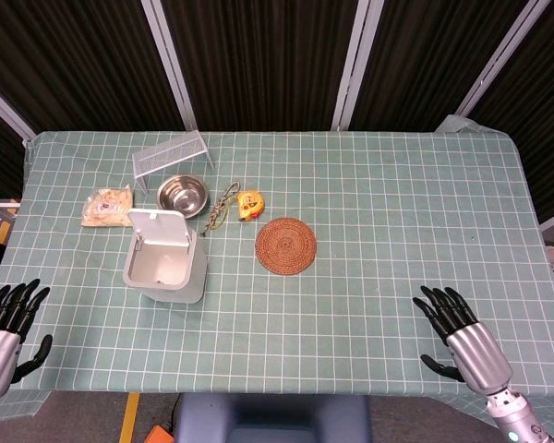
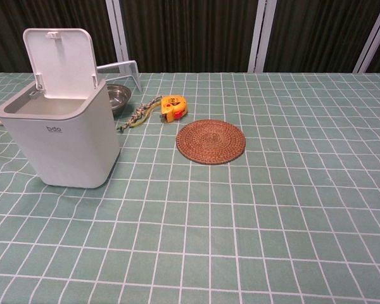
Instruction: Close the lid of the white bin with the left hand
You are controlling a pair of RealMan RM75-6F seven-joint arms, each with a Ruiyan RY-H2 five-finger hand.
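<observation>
The white bin (image 1: 166,269) (image 2: 60,142) stands on the left part of the table. Its lid (image 1: 162,227) (image 2: 58,62) is raised upright at the far side, and the inside looks empty. My left hand (image 1: 5,323) hovers at the table's near left corner, well to the left of the bin, fingers spread and holding nothing. My right hand (image 1: 457,328) is at the near right, fingers spread and holding nothing too. Neither hand shows in the chest view.
Behind the bin are a steel bowl (image 1: 183,195), a wire rack (image 1: 172,154) and a bagged snack (image 1: 107,207). A yellow tape measure (image 1: 249,204) with a cord and a round woven mat (image 1: 285,245) lie to the bin's right.
</observation>
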